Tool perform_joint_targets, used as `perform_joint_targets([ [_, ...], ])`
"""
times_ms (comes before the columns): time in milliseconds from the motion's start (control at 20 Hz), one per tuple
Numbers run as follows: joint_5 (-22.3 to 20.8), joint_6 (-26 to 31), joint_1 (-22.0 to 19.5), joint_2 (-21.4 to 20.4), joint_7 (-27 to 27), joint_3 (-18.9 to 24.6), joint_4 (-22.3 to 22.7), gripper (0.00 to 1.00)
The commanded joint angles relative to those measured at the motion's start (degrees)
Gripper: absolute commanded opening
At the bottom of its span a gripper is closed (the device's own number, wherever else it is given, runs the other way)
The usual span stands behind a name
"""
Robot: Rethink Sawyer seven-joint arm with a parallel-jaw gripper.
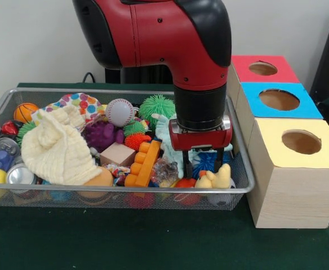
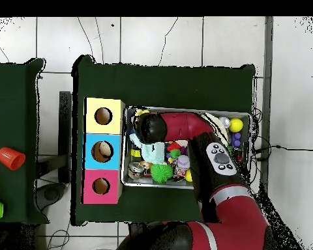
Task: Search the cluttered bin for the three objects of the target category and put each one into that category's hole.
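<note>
The wire mesh bin (image 1: 125,190) is full of toys; in the overhead view its rim (image 2: 178,109) shows beside the boxes. A yellow duck with an orange beak (image 1: 204,181) and a pale yellow figure (image 1: 223,176) lie together at the bin's front right corner. My gripper (image 1: 202,164) hangs open just above and behind them, with nothing between its fingers. In the overhead view the arm's wrist hides it. The red-topped box with its round hole (image 1: 263,68) stands farthest back in the row of boxes; it also shows in the overhead view (image 2: 101,186).
Blue-topped (image 1: 279,99) and yellow-topped (image 1: 301,142) boxes stand in front of the red one. In the bin lie a cream cloth (image 1: 54,149), baseball (image 1: 120,111), green spiky ball (image 1: 156,106), orange brick toy (image 1: 143,163) and purple toy (image 1: 101,135). A red cup (image 2: 10,158) sits on the side table.
</note>
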Motion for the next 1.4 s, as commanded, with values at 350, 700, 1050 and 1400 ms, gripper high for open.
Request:
perform_joint_targets([
  [350,-0.9,1.5,0.3,4.3,-3.1,4.4,-3.7,1.0],
  [700,-1.5,1.6,0.8,3.4,-4.7,5.5,-3.3,1.0],
  [1050,-4.3,4.4,1.5,3.1,-12.3,8.3,-4.9,1.0],
  [1400,-7.4,7.7,1.1,2.7,-18.4,11.7,-6.1,1.0],
])
